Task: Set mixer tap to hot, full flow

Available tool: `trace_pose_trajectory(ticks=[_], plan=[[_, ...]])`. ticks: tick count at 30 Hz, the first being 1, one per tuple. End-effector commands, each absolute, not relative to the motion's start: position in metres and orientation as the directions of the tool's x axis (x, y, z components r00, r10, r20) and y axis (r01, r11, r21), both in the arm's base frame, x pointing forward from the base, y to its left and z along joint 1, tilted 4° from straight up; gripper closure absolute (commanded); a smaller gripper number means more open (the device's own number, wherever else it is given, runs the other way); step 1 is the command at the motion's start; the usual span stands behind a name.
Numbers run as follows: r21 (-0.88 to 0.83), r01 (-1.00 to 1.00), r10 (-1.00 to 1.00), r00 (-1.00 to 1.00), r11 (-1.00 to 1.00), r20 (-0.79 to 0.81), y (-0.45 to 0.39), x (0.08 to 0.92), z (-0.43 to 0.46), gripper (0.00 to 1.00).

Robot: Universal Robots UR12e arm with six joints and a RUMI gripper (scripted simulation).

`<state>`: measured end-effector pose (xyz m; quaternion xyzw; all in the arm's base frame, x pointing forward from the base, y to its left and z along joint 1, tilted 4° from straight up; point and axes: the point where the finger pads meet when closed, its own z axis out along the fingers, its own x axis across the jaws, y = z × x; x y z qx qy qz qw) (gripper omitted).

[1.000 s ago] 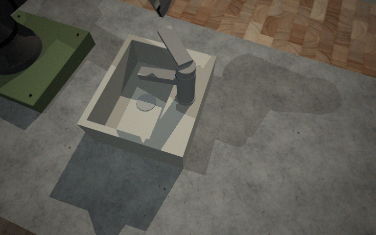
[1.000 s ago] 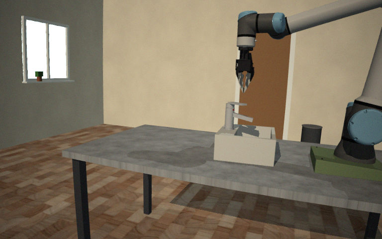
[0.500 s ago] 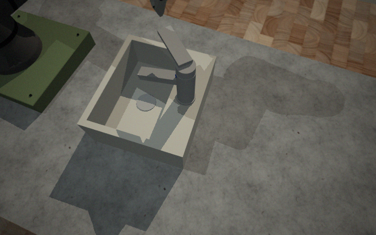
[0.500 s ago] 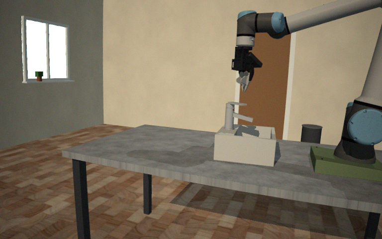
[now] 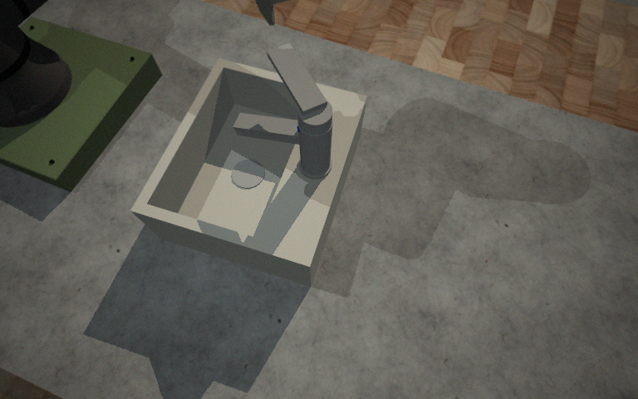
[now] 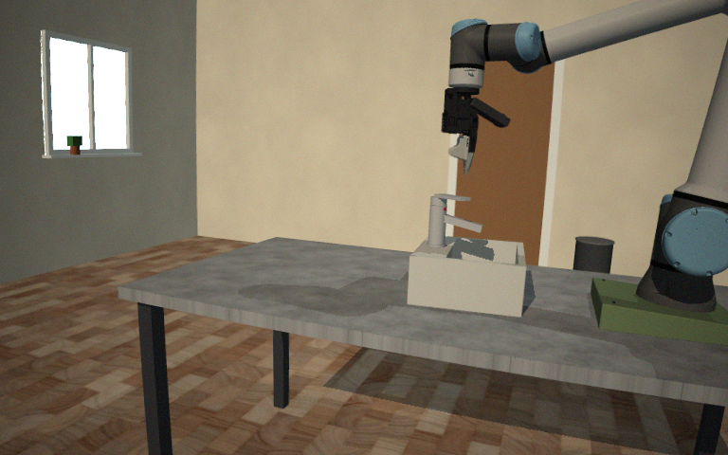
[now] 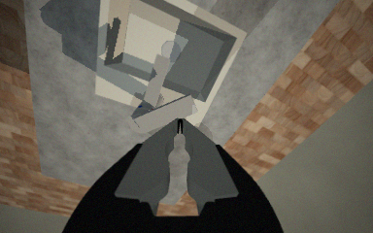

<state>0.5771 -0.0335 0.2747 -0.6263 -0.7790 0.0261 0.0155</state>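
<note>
Closed tight and holding nothing, the black two-finger end effector (image 6: 466,163) hangs above the flat grey metal tap lever (image 6: 453,197). Lever sits low on the tap at the square cream sink (image 6: 465,284) on the grey stone counter (image 6: 257,279). Best to come down beside the lever, push toward the red dot (image 6: 445,208), then nudge up from under.

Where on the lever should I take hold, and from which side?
Take the lever near its free end, farthest from the tap body, coming down from above. It is a flat, thin bar lying about level, swung off the spout. The gripper hangs above it, shut and empty; open first.
</note>
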Motion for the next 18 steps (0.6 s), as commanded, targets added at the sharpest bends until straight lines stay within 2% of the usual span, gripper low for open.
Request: trace_pose_trajectory(ticks=[1,10,12,18], plan=[[-0.06,0.998,0.999,0.023,-0.024,-0.032,-0.032,0.5784,0.2765,1.0],[-0.047,0.937,0.937,0.344,-0.347,-0.05,-0.0294,0.5815,0.2778,1.0],[-0.047,0.937,0.937,0.344,-0.347,-0.05,-0.0294,0.5815,0.2778,1.0],[-0.037,0.86,0.86,0.507,-0.509,-0.058,-0.0282,0.5839,0.2785,1.0]])
